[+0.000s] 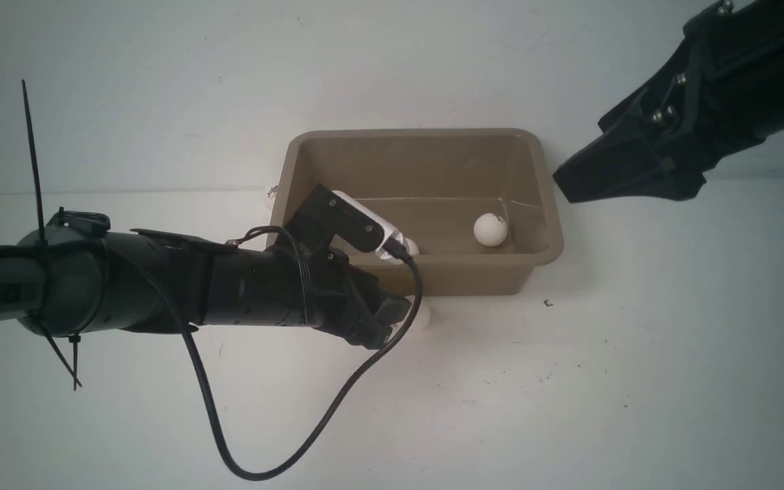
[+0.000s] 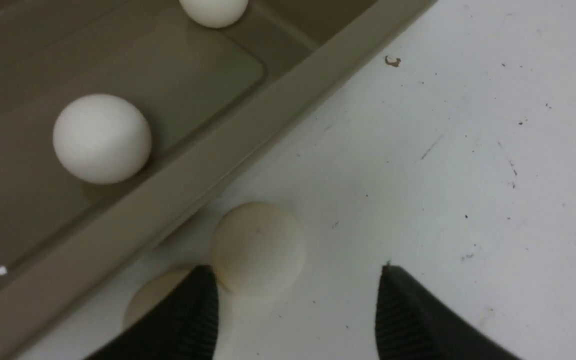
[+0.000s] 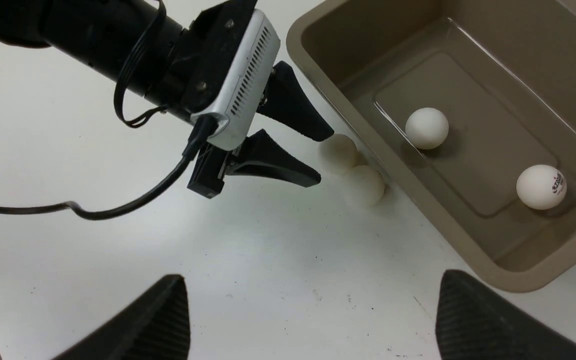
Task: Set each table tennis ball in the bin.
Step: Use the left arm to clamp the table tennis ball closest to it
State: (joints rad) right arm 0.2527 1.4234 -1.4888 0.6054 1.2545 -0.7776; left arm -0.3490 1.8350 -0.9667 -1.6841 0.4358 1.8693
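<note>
The taupe bin stands mid-table. Two white table tennis balls lie inside it, one with a logo and one half hidden behind my left wrist camera; both show in the right wrist view. Two more balls lie on the table against the bin's near wall. My left gripper is open and low, with one ball just ahead of its fingers, not between them. A fifth ball peeks out beside the bin's left wall. My right gripper is open, empty and raised.
The left arm's black cable loops over the white table in front. The bin's near rim runs close beside the left gripper's fingers. The right arm hangs above the table to the right of the bin.
</note>
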